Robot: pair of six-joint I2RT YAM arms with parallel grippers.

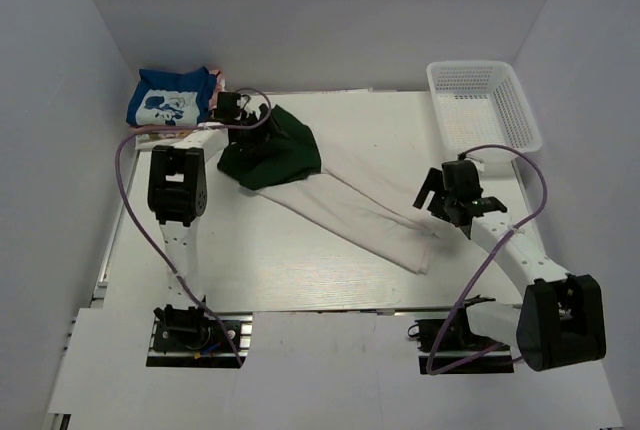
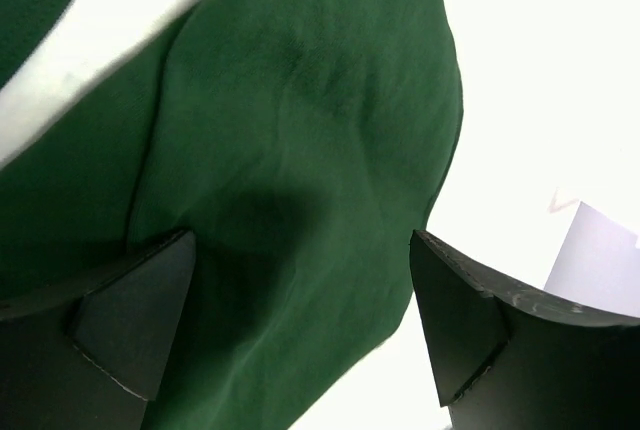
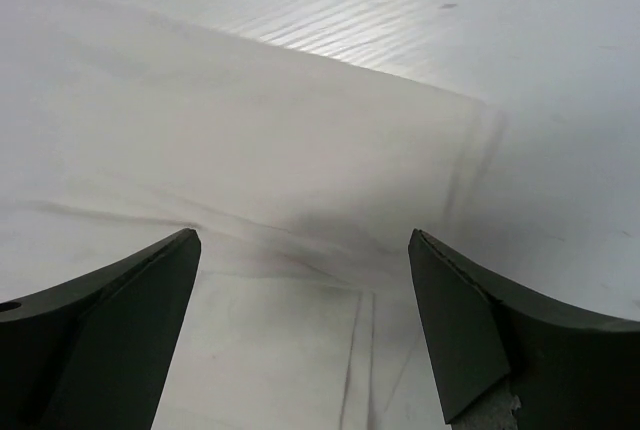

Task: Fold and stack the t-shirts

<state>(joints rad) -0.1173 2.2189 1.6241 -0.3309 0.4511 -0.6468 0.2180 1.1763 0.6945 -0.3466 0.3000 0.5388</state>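
A plain dark green t-shirt (image 1: 275,153) lies bunched on the table at the back left, over the end of a cream t-shirt (image 1: 365,208) that stretches diagonally toward the middle right. My left gripper (image 1: 243,125) is open right above the green t-shirt (image 2: 300,150), whose cloth fills the left wrist view between the fingers. My right gripper (image 1: 440,200) is open just above the cream t-shirt's right part (image 3: 300,180), holding nothing. A folded blue t-shirt (image 1: 172,98) with white print sits at the back left corner, on something pinkish.
A white plastic mesh basket (image 1: 485,105) stands at the back right. White walls close in the table on the left, back and right. A purple cable (image 1: 135,212) loops beside the left arm, another beside the right arm (image 1: 530,200).
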